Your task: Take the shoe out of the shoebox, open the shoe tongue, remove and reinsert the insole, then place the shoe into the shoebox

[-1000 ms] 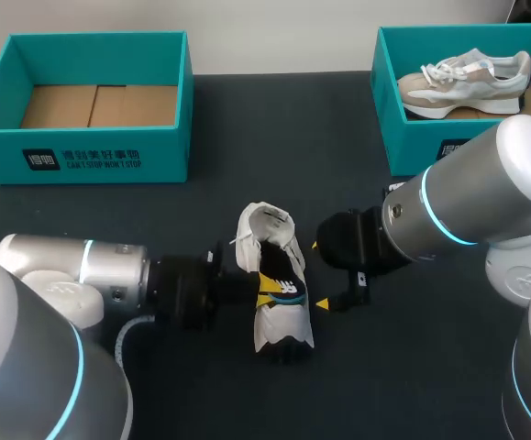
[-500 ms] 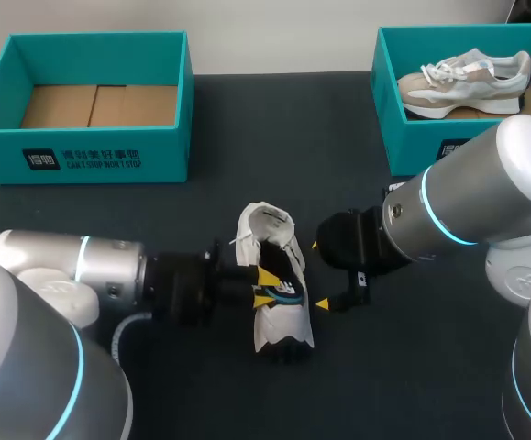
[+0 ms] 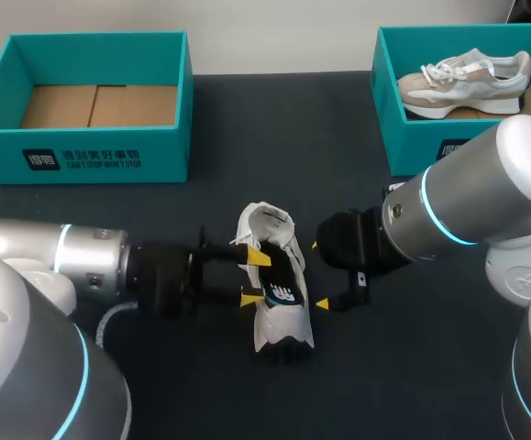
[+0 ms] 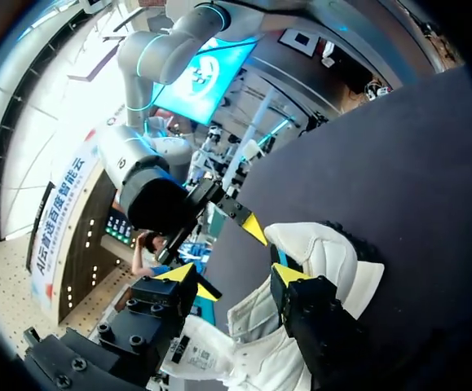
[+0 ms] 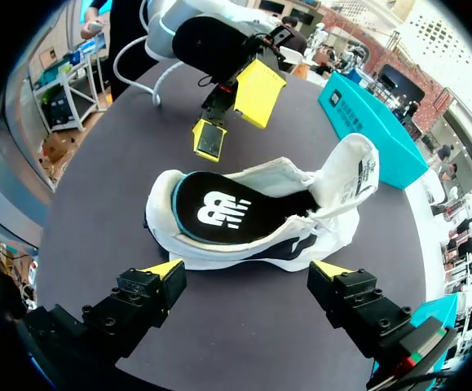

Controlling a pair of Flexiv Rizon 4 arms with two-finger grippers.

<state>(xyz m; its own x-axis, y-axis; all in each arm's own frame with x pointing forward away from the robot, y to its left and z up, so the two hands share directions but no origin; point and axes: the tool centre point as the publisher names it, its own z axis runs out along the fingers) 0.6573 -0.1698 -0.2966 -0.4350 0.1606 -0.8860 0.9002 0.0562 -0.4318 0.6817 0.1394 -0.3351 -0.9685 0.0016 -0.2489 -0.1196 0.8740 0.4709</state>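
Note:
A white shoe (image 3: 274,302) lies in the middle of the dark table, heel toward the front edge. Its tongue (image 5: 358,175) is folded back. A black insole (image 5: 215,210) with a white logo lies inside it. My left gripper (image 3: 255,277) stands open at the shoe's left side with nothing between its yellow tips. In the left wrist view this gripper (image 4: 236,273) has the shoe (image 4: 321,252) just ahead of it. On the shoe's right my right gripper (image 3: 318,275) is wide open; its wrist view shows the gripper (image 5: 249,269) short of the shoe (image 5: 284,244) without touching it.
An empty teal shoebox (image 3: 82,151) stands at the back left. A second teal shoebox (image 3: 412,147) at the back right holds another pale shoe (image 3: 462,78). Bare dark table lies between the boxes and in front of the shoe.
My left gripper has opened and drawn back to the left, out of the shoe. The shoe and my right arm have kept still.

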